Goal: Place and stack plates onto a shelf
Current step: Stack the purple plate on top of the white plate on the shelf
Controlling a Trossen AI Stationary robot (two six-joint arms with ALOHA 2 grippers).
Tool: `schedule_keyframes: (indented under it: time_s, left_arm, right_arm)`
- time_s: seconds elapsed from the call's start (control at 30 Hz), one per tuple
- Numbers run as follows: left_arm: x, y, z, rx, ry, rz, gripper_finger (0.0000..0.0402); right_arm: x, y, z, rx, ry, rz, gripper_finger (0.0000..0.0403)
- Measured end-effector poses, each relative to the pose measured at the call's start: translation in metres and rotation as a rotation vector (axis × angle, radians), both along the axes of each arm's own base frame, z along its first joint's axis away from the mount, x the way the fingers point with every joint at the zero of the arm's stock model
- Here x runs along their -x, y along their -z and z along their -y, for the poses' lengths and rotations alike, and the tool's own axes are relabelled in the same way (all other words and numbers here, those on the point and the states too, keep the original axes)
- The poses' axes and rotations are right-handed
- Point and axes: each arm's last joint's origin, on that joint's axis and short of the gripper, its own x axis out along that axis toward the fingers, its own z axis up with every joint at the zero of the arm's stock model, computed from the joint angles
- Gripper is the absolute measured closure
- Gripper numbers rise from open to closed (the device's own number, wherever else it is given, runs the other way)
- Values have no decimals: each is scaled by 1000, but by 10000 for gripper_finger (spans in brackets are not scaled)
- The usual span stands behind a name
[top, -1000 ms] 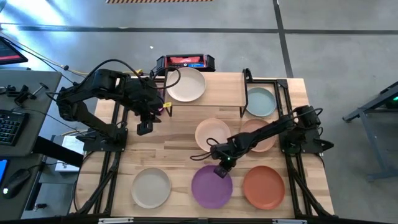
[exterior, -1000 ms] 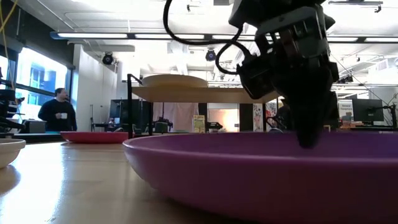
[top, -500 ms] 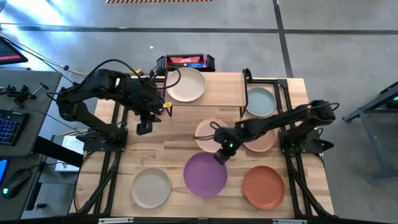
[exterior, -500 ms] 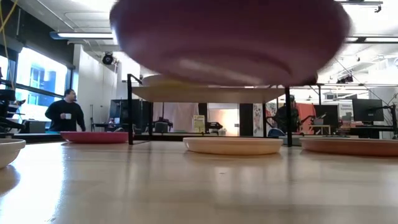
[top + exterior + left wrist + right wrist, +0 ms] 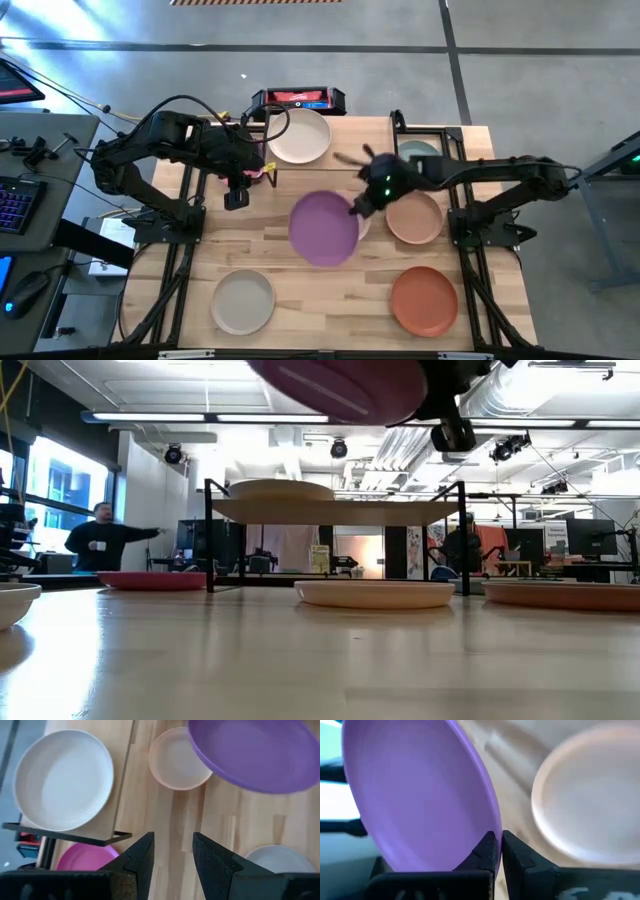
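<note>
- The right gripper pinches the rim of the purple plate; in the right wrist view its fingers are pressed together on that rim.
- The purple plate hangs in the air over the middle of the table, tilted, and hides most of a peach plate lying below it.
- In the low view the purple plate is up at the top, above the level of the shelf.
- The left gripper hovers near the shelf's left front corner, its fingers spread and holding nothing.
- The shelf stands at the table's far edge, with an off-white plate on its left half.
- A pink plate lies beside the shelf's left end.
- A teal plate lies by the shelf's right end, partly behind the right arm.
- A tan plate lies just right of the purple plate.
- A grey plate and a terracotta plate lie on the near side, well apart.
- A red-and-black box sits behind the shelf.
- A person stands in the room beyond.
</note>
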Motion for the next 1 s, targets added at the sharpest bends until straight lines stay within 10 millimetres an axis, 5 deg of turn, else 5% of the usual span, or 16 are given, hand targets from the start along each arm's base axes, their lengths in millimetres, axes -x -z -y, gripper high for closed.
schedule_keyframes:
  time_s: [0.43, 1.0]
  left_arm:
    - [0, -1, -5, -70, -90, 8, 280]
    - [5, -1, -41, -79, -279, 7, 280]
  right_arm:
    - [22, -27, 83, 201, 179, 227, 403]
    - [61, -58, 170, 389, 484, 504, 403]
